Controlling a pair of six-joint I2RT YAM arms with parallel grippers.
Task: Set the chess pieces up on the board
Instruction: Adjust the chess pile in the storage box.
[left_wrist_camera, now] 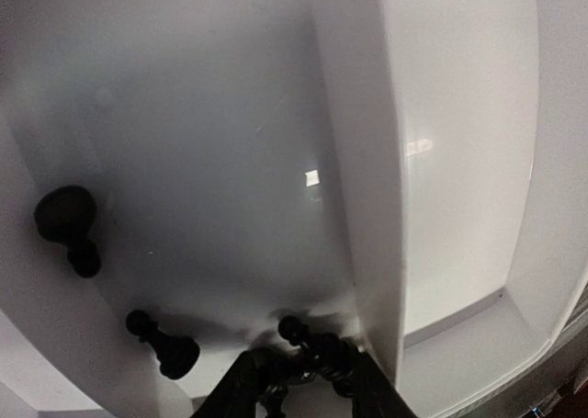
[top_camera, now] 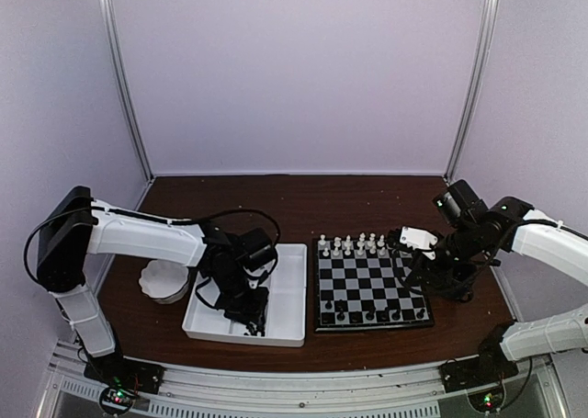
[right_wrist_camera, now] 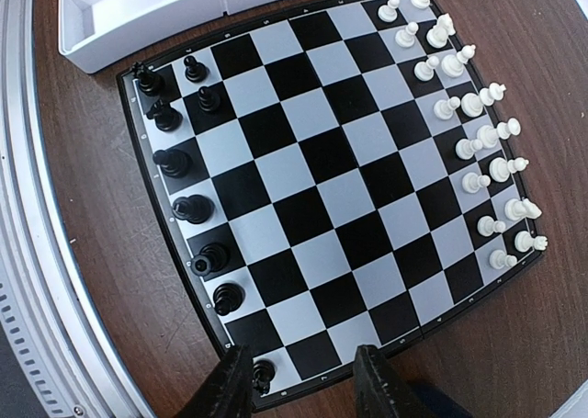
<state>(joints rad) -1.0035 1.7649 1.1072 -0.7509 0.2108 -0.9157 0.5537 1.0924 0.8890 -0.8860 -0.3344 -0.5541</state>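
Brown table (top_camera: 367, 193), board (top_camera: 372, 280), divided tray (top_camera: 241, 333)

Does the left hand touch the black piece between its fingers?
Cannot tell: in the left wrist view, the left hand flanks the black piece, but darkness hides any gap.

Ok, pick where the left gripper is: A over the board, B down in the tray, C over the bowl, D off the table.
B: the left gripper sits inside the tray, beside loose black pieces.
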